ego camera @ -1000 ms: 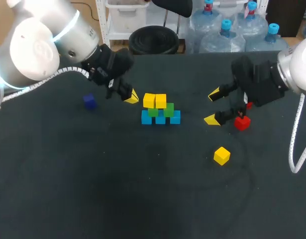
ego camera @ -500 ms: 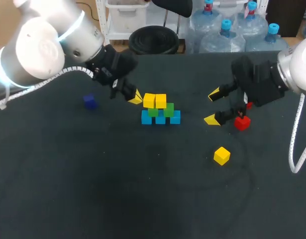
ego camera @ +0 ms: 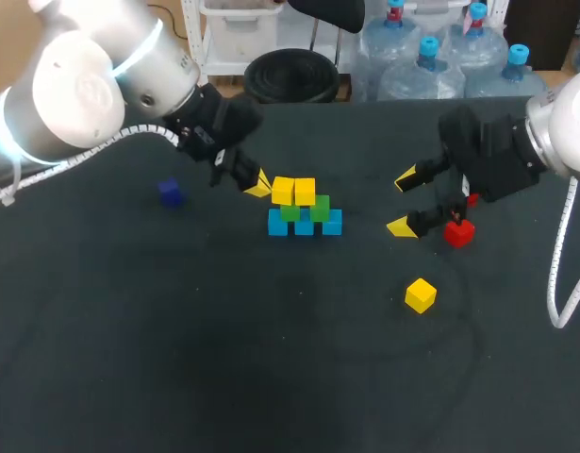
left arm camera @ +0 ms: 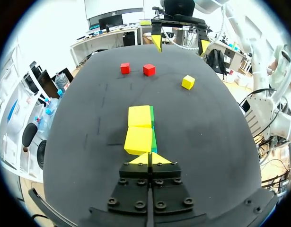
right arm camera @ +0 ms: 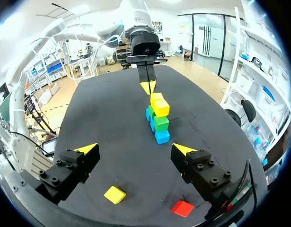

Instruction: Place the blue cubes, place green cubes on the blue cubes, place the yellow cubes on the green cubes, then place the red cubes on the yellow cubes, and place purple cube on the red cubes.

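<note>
My left gripper (left arm camera: 149,159), pinched closed and empty, sits against the yellow cubes (ego camera: 293,191) on the stack (ego camera: 305,224), seemingly squaring them. My right gripper (ego camera: 403,202) gapes wide beside a red cube (ego camera: 458,232). Next, I should grasp it.

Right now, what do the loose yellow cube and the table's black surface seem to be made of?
Loose yellow cube: probably painted wood or plastic; flat matte colour, crisp edges. Table surface: likely cloth or felt; dull, no reflections, faint marks.
</note>
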